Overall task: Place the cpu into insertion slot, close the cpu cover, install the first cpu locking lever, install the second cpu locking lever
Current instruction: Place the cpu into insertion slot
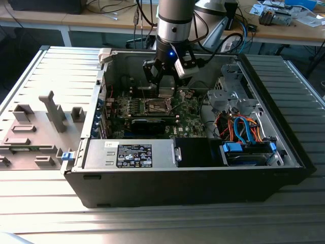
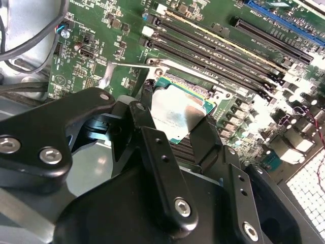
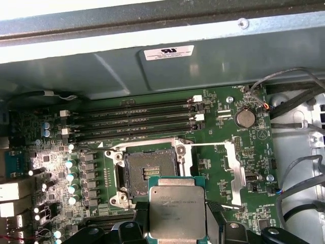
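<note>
Jaws are clenching the cpu (image 1: 167, 91) by its two opposite edges, holding it flat and lifted inside the open computer case (image 1: 152, 185). In the exterior view, the arm (image 1: 175, 20) is reaching down from the far side. The chip is hanging just above the green motherboard (image 1: 190, 114), a little farther back than the insertion slot (image 1: 156, 105). The case is lying on a slatted metal tabletop (image 1: 152, 223), with grey plastic fixtures (image 1: 51, 114) sitting well apart at the exterior view's left.

In the second wrist view, the black fingers (image 2: 209, 138) are pressing on either side of the cpu (image 2: 175, 114). Its silver face is catching the light and its green edge is showing. The long memory slots (image 2: 218, 51) are running across the board beyond it.

In the first wrist view, the cpu (image 3: 177, 213) is hovering with its metal face toward the camera, overlapping one corner of the insertion slot (image 3: 148, 170) without sitting in it. The socket's dark centre is lying uncovered inside its silver rim. Four memory slots (image 3: 137, 119) are lying just beside it, and a round coin battery (image 3: 245, 118) is sitting near them.
</note>
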`<state>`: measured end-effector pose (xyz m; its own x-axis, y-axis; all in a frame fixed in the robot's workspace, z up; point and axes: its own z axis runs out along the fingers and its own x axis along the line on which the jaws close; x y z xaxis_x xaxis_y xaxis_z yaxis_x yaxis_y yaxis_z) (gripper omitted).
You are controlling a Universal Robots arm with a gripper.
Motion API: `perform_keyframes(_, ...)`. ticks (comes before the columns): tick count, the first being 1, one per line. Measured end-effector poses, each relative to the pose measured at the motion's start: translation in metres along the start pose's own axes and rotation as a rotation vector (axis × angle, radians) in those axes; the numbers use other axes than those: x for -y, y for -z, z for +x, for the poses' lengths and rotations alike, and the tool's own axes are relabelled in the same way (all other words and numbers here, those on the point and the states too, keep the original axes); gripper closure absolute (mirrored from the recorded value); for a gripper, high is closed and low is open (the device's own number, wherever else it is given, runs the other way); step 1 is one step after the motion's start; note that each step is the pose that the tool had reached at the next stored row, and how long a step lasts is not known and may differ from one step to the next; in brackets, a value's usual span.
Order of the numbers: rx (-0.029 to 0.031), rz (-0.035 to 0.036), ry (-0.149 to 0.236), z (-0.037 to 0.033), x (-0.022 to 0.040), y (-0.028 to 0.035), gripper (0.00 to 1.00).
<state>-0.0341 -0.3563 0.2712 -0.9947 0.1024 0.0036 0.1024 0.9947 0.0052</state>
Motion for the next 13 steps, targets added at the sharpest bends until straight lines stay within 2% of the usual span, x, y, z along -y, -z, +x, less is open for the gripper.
perform_keyframes(13,0.0006,0.0047,-0.026,0.0000,0.0000,0.0000,0.46)
